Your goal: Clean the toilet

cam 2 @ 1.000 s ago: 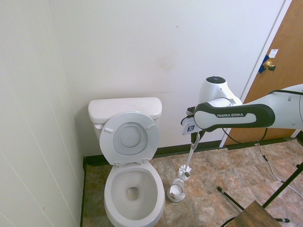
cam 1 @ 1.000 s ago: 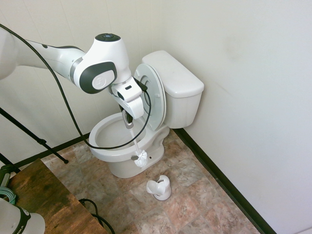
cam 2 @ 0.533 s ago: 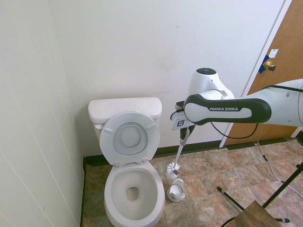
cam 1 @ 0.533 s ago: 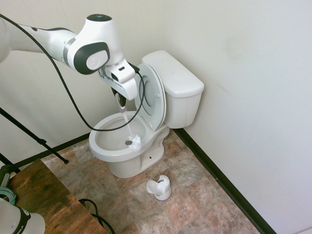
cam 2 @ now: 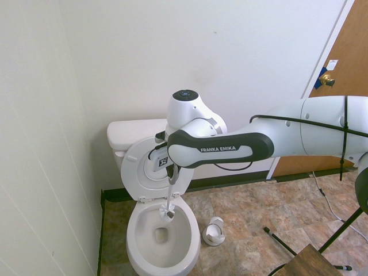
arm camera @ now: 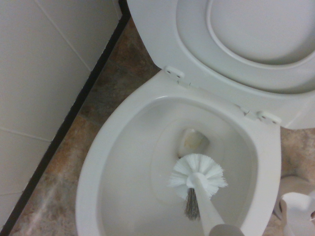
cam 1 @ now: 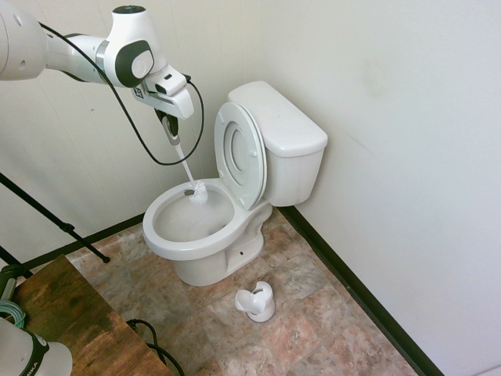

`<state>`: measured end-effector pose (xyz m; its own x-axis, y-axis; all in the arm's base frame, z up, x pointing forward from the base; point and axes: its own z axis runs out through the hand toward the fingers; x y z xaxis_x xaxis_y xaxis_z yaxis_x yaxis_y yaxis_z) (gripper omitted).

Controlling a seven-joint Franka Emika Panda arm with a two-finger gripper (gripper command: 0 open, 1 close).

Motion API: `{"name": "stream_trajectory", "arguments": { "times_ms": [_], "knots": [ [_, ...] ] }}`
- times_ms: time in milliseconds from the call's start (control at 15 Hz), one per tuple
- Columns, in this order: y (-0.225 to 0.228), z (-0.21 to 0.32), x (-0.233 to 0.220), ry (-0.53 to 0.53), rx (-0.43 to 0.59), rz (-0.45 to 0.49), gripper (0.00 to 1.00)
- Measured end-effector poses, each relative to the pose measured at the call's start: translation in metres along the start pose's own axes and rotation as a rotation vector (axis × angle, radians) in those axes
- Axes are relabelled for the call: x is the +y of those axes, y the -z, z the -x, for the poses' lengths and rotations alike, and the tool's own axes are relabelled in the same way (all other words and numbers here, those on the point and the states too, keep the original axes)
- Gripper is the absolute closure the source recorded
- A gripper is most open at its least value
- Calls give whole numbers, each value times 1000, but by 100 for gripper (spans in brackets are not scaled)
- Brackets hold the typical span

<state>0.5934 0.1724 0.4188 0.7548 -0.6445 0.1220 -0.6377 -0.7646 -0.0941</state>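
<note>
We hold the white plastic toilet brush (cam 1: 196, 192) by its stiff, light handle, jaws clamped tight, bristles over the large white glossy ceramic toilet (cam 1: 205, 233) in the corner. Ceramic is hard and slick; soft bristles should scrub inside the bowl.

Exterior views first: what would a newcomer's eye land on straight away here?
The white arm's tool, shut on a toilet brush, hangs the bristles over the open bowl of the toilet in the corner, seat and lid raised against the tank. The empty brush holder stands on the floor beside the toilet.
</note>
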Motion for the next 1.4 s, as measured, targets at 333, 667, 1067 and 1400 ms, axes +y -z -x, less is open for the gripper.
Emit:
{"name": "stream_trajectory", "arguments": {
  "times_ms": [333, 667, 1067, 1400],
  "knots": [
    [-90, 18, -25, 26, 38, -29, 100],
    [-202, 9, -37, -31, 46, -14, 100],
    [-238, 21, -78, -17, 62, -24, 100],
    [-245, 48, -89, 21, 52, -16, 100]
  ]
}}
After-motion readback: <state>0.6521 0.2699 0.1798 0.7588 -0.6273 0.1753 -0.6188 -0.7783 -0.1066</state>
